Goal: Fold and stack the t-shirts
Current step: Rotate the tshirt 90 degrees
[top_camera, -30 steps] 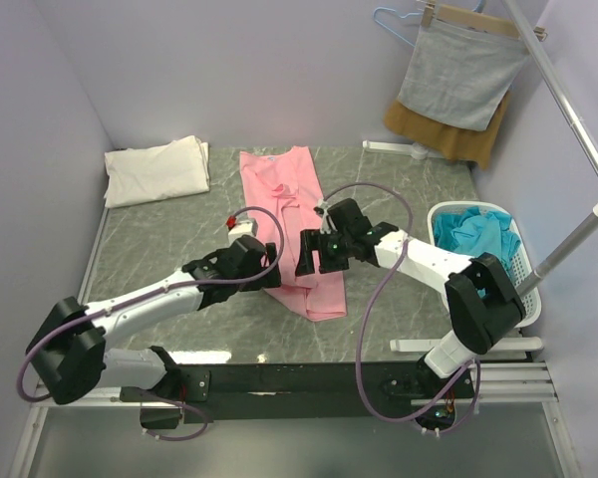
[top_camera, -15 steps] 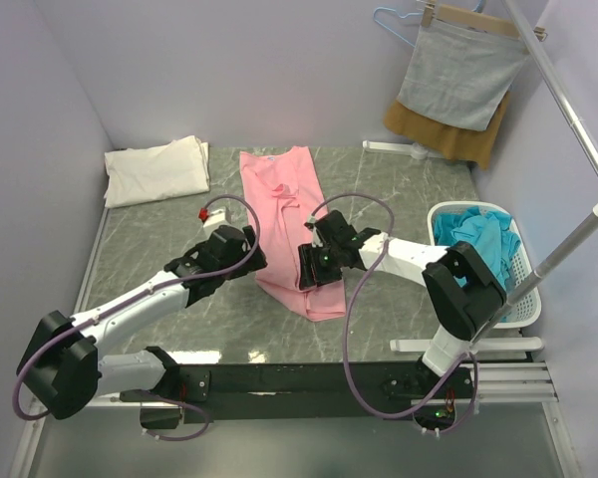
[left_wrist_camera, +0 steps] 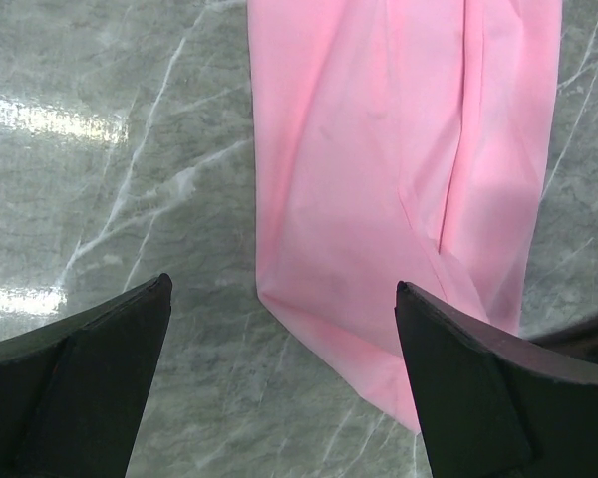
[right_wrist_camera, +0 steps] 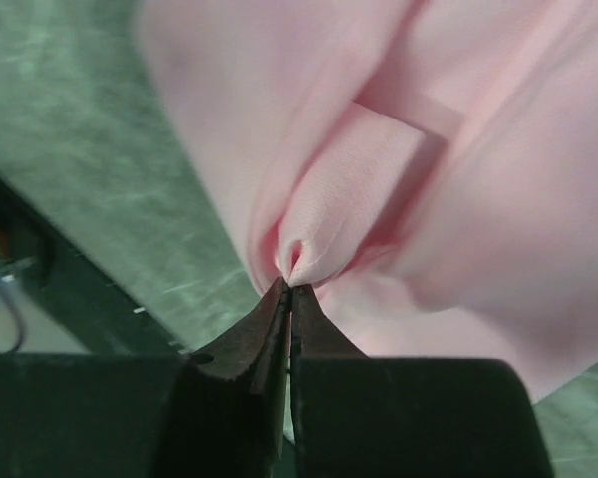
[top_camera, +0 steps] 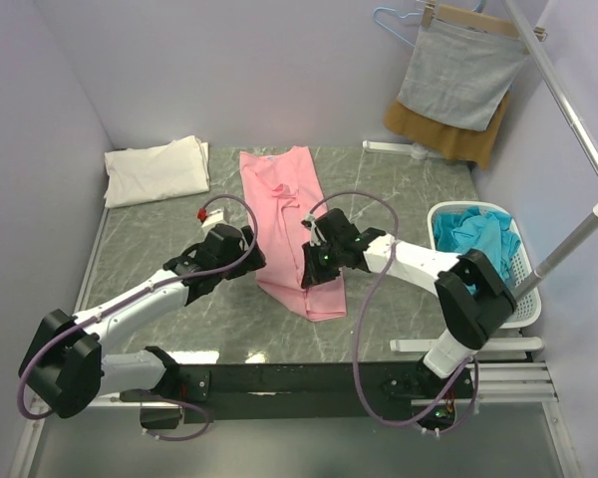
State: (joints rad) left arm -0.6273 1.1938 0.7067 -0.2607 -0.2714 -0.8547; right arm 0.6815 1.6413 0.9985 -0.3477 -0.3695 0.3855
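Note:
A pale pink t-shirt lies as a long narrow strip down the middle of the marble table. My right gripper sits on its lower right part. In the right wrist view that gripper is shut, and a small raised fold of the pink t-shirt is pinched at the tips. My left gripper hovers just left of the strip, open wide. In the left wrist view it frames the lower corner of the pink t-shirt and holds nothing. A folded cream-white t-shirt lies at the back left. Teal t-shirts fill a basket.
The white basket stands at the table's right edge. A grey cloth on a hanger and a mustard cloth hang at the back right. A metal pole slants across the right side.
My right gripper has closed on a fold of the pink t-shirt. The left arm drew back to the left off the shirt's edge, still open.

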